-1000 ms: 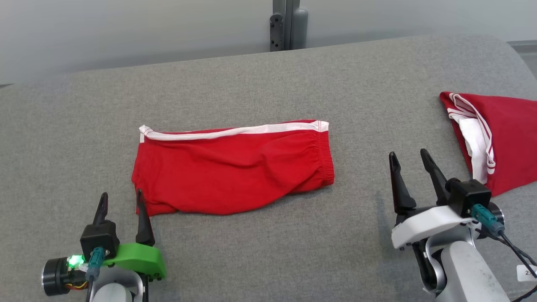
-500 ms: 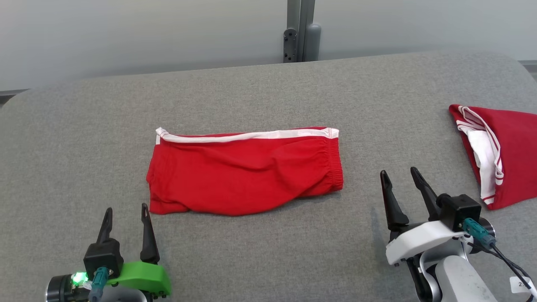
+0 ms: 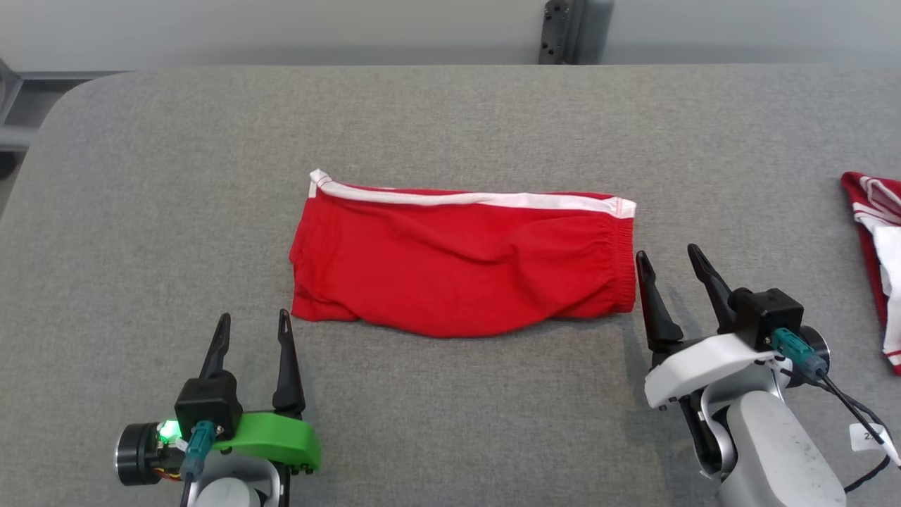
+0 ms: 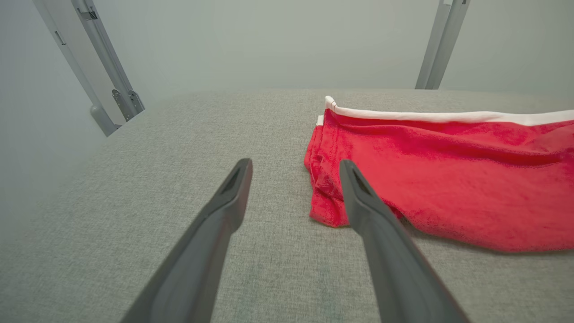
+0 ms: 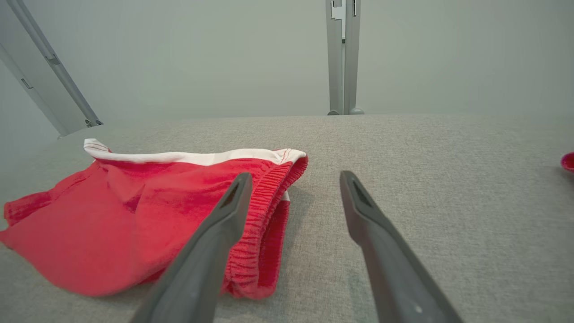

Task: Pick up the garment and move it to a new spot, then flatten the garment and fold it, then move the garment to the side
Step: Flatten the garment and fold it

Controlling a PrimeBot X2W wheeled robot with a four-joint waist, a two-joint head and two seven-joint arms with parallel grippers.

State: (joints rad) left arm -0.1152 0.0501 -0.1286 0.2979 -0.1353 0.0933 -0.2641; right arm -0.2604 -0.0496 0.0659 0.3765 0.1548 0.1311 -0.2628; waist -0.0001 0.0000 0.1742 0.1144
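The red garment (image 3: 461, 264) is lying folded into a long band about mid-worktop, running left to right. Its white stripe is sitting along the side facing the far edge and its gathered waistband is at the right end. The fabric is rumpling a bit across the middle, so it isn't looking perfectly flat.

My right gripper (image 3: 667, 251) is hovering just beside that waistband end with the jaws spread wide and nothing between them. From the right wrist cam its left finger is lining up over the elastic, but I can't tell if it's actually touching.

My left gripper (image 3: 254, 315) is sitting just short of the garment's near left corner, closer to the worktop's near edge. It's also gaping fully and gripping nothing.

Everything is resting on the grey padded worktop (image 3: 450, 113). Another red and white piece of clothing (image 3: 876, 267) is poking in at the right edge, well apart from mine. A grey post (image 3: 563, 32) is standing behind the far edge.
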